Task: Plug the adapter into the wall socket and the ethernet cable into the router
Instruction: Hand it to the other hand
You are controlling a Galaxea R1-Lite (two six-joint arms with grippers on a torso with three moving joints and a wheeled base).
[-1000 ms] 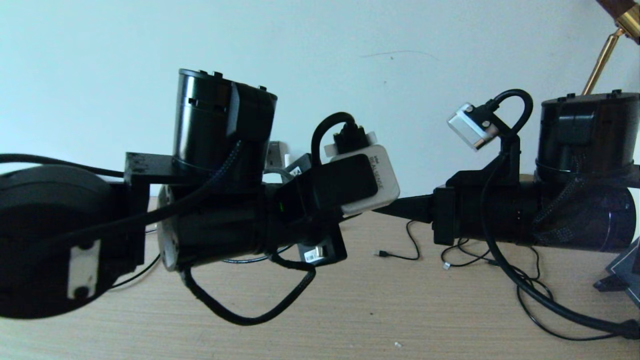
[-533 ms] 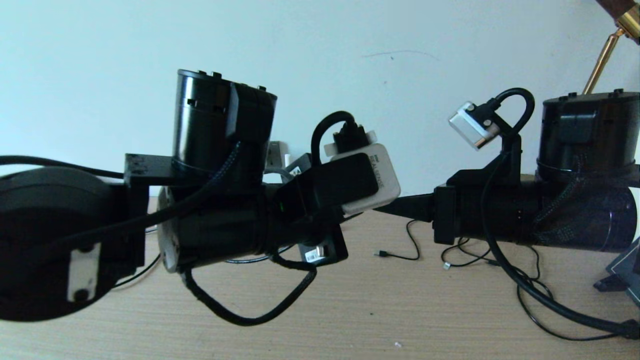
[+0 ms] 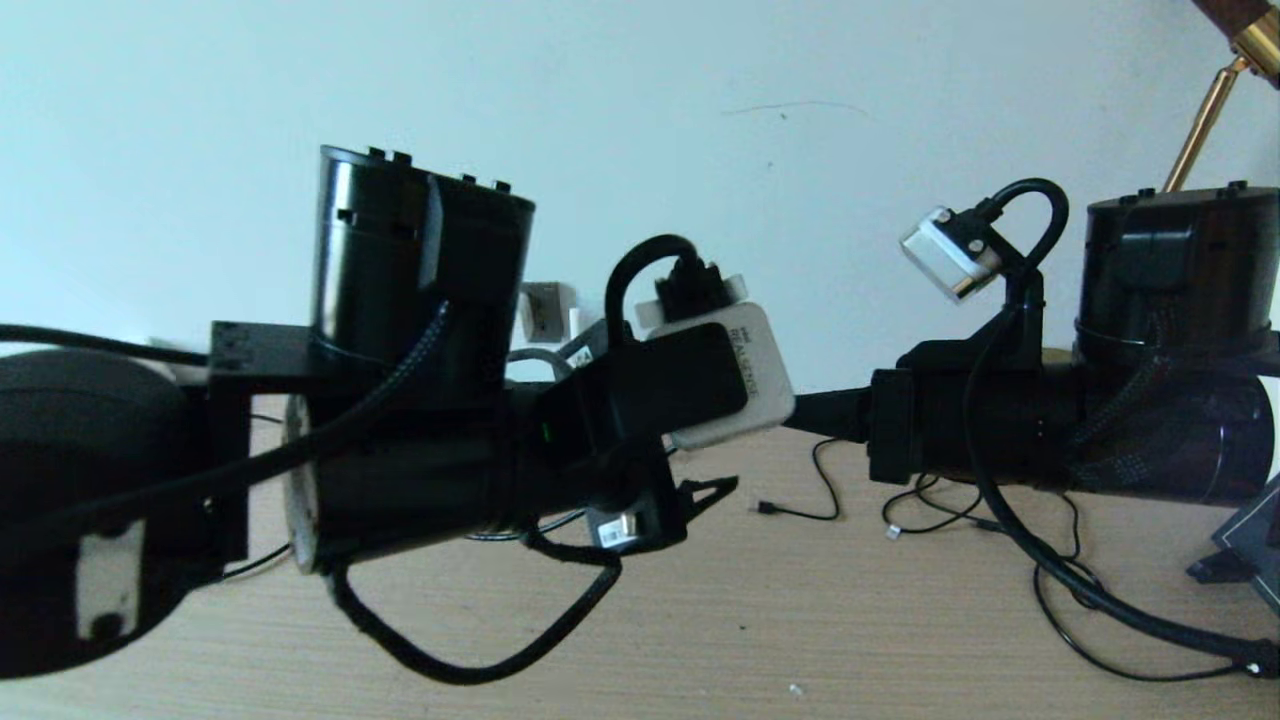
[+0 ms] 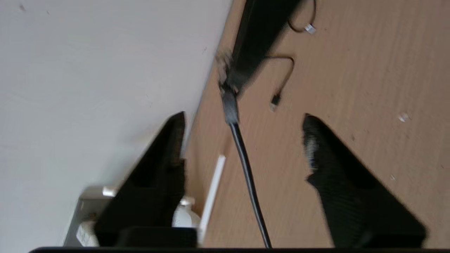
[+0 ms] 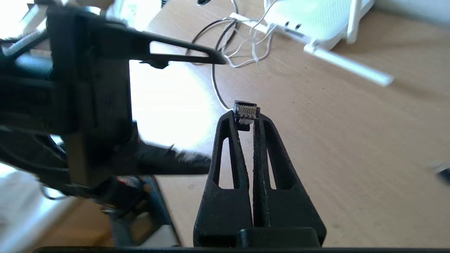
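Note:
My right gripper (image 5: 246,117) is shut on the clear-tipped plug (image 5: 246,109) of the ethernet cable, held above the wooden table. From that plug the black ethernet cable (image 4: 246,175) runs between the two fingers of my open left gripper (image 4: 242,117) without touching them. The white router (image 5: 309,21) lies beyond the plug near the wall, with one antenna (image 5: 348,66) stretched over the table and thin white cord (image 5: 246,52) tangled beside it. A small white and grey block (image 3: 545,310) peeks out by the wall behind my left arm; adapter and wall socket are otherwise hidden.
Thin black cables with small plugs (image 3: 830,490) lie loose on the table (image 3: 760,620) under my right arm. A brass lamp stem (image 3: 1205,110) rises at the far right and a dark object (image 3: 1240,550) sits at the right edge. The two arms are close together.
My left arm has shifted to the left and tilted a little, and one of its fingers now shows below its wrist camera. The right arm has barely moved.

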